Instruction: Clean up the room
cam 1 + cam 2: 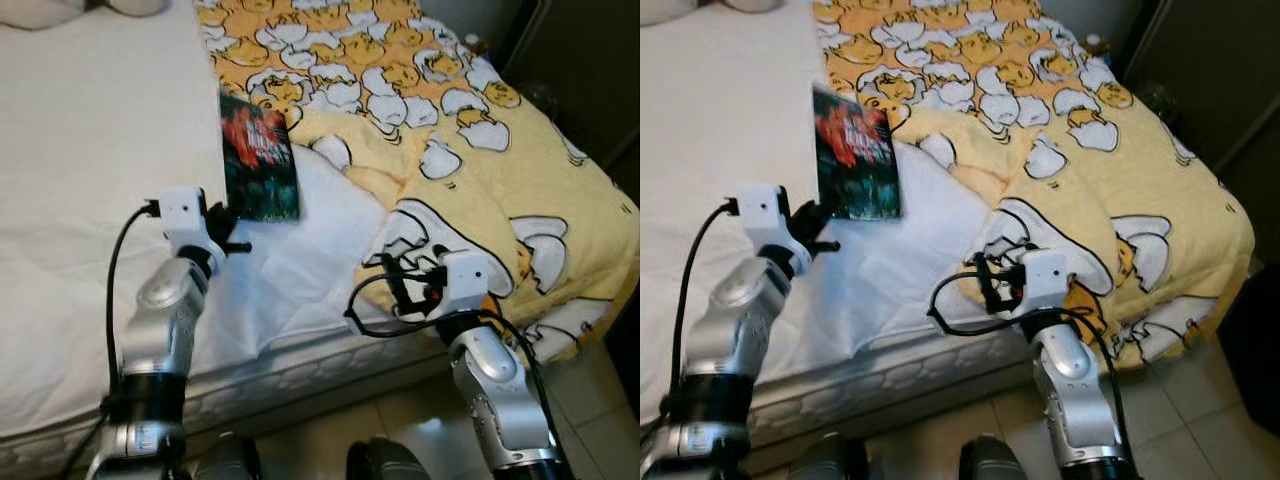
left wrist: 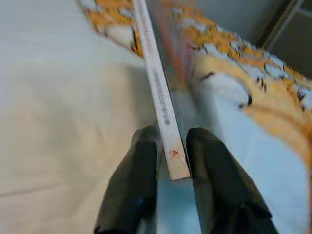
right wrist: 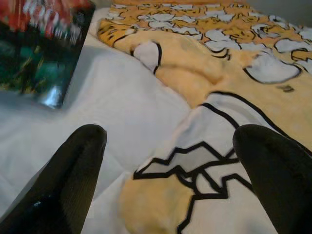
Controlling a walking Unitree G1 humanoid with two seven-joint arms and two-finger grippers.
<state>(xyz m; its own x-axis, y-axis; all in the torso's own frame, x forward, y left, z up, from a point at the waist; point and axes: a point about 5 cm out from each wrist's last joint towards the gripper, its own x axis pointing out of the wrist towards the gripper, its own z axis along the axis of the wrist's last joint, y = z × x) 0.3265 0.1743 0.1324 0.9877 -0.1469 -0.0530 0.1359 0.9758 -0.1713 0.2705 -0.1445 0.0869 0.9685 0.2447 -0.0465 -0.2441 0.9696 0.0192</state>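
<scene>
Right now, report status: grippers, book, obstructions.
Left gripper shut on book, held edge-up over the white sheet. Right gripper open above yellow blanket. Nothing blocking the book.

The book's (image 1: pixel 259 160) cover is too blurred for its title to be read; pale lettering on a red patch over dark green is all that comes through. In the left wrist view the print along its spine (image 2: pixel 161 97) is likewise illegible, and the far end smears into the blanket (image 1: pixel 450 110). The left gripper (image 2: pixel 173 168) has both finger bases cut off by the frame edge. The pillows (image 1: pixel 60 10) run off the top edge. The right gripper's (image 1: pixel 405 285) fingers are partly hidden behind a black cable (image 1: pixel 375 305). The blanket's far corner is lost in shadow.
</scene>
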